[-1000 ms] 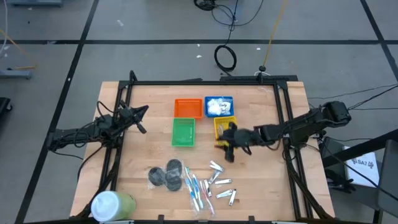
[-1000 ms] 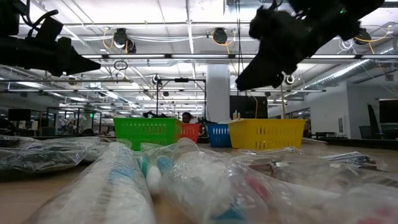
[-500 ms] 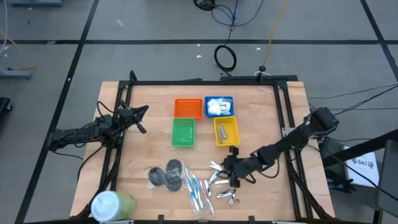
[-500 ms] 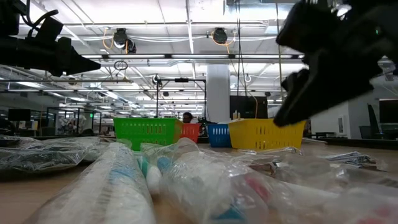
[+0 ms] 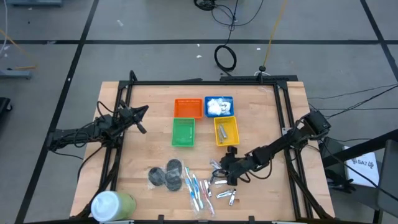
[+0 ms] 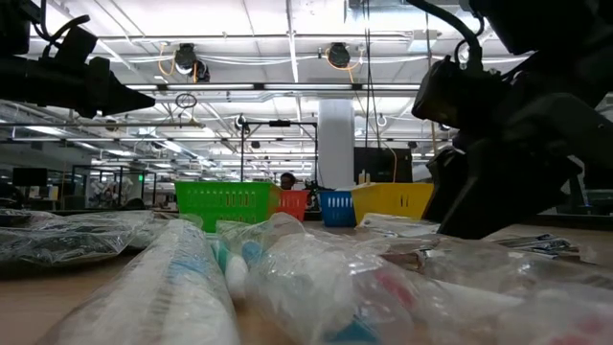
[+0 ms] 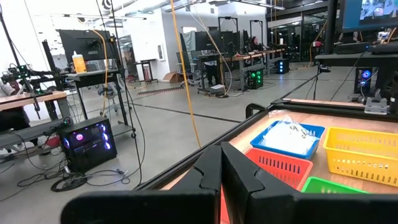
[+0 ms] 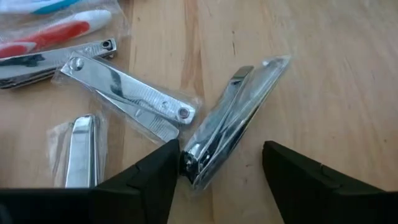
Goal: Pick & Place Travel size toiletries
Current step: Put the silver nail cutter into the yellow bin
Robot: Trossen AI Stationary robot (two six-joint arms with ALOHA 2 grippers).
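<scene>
Several silver clippers [image 5: 222, 186] in clear wrappers lie near the table's near edge, with wrapped toothbrushes [image 5: 198, 190] and dark round discs [image 5: 166, 175] to their left. White packets [image 5: 217, 106] fill the blue basket. My right gripper [image 5: 225, 169] is low over the clippers and open. In the right wrist view its fingers [image 8: 155, 180] stand either side of one wrapped clipper [image 8: 233, 124], one finger close beside its near end. My left gripper [image 5: 142, 112] waits, shut, over the table's left side.
Orange [image 5: 188, 108], blue [image 5: 219, 98], green [image 5: 183, 132] and yellow [image 5: 226, 130] baskets stand in a cluster mid-table; the yellow one holds clippers. A big white-and-green tub [image 5: 112, 204] lies at the near left corner. Three more clippers [image 8: 127, 93] lie beside the one between my fingers.
My right gripper has moved from above the yellow basket toward the table's near edge and come down low over the clippers. The toiletries have stayed where they were.
</scene>
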